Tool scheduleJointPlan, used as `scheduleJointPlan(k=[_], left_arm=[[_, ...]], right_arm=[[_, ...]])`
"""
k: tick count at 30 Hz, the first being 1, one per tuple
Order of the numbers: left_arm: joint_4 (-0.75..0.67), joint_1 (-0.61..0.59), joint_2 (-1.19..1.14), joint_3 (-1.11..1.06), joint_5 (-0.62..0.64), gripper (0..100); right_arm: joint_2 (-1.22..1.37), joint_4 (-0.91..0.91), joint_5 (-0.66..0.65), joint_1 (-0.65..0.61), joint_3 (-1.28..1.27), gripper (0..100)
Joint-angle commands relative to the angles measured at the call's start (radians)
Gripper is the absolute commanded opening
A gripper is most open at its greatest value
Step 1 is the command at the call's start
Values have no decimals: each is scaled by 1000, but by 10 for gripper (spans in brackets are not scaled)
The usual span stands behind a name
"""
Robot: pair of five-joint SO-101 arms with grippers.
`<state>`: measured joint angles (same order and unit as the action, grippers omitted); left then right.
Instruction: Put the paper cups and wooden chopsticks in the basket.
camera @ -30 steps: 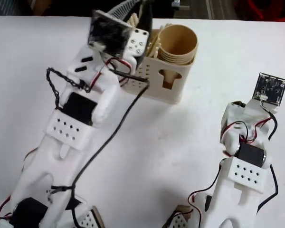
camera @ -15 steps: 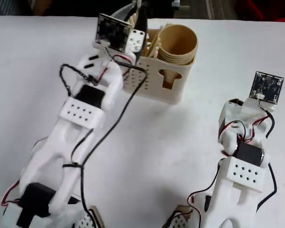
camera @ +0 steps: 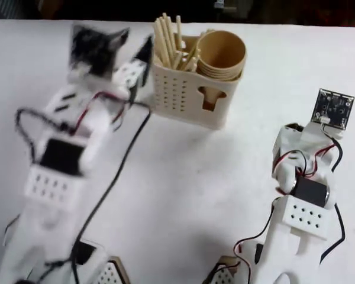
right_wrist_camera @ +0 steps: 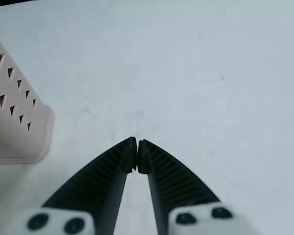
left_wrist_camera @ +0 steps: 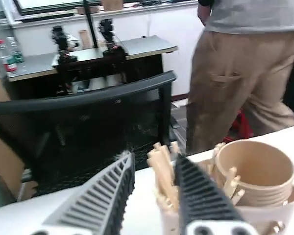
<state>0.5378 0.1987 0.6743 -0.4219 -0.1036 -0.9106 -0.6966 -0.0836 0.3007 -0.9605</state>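
The white perforated basket (camera: 186, 94) stands at the table's far middle. Wooden chopsticks (camera: 168, 38) stand bunched in its left part, and stacked paper cups (camera: 222, 54) fill its right part. My left gripper (camera: 141, 59) hovers just left of the basket, open and empty. In the left wrist view the left gripper (left_wrist_camera: 153, 157) frames the chopsticks (left_wrist_camera: 162, 176), with the cups (left_wrist_camera: 255, 169) beside them in the basket (left_wrist_camera: 290, 210). My right gripper (right_wrist_camera: 136, 149) is shut on nothing, low over bare table, with a basket corner (right_wrist_camera: 14, 122) off to one side.
The right arm (camera: 305, 177) rests at the table's right side, well short of the basket. White table (camera: 213, 177) lies open between the two arms. A black mesh chair (left_wrist_camera: 88, 122) stands beyond the table's far edge.
The left arm has drawn back from over the basket toward the left. The chopsticks now stand free in the basket. The right arm has not moved.
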Motion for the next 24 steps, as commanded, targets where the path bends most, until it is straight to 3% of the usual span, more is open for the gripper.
scheduleJointPlan(k=[1,10,14,24], left_arm=[[6,-24,229,-164,3,15],[-63,-84,638,-534,9,32],[-64,-130,803,-681,9,35],[-57,-153,1121,-933,3,35]], right_arm=[[-27,-15,-3,-12,6,18],[-171,-108,-3,-76,-8,18],[-259,-105,-75,-125,-60,18],[-634,-111,-92,-209,-222,18]])
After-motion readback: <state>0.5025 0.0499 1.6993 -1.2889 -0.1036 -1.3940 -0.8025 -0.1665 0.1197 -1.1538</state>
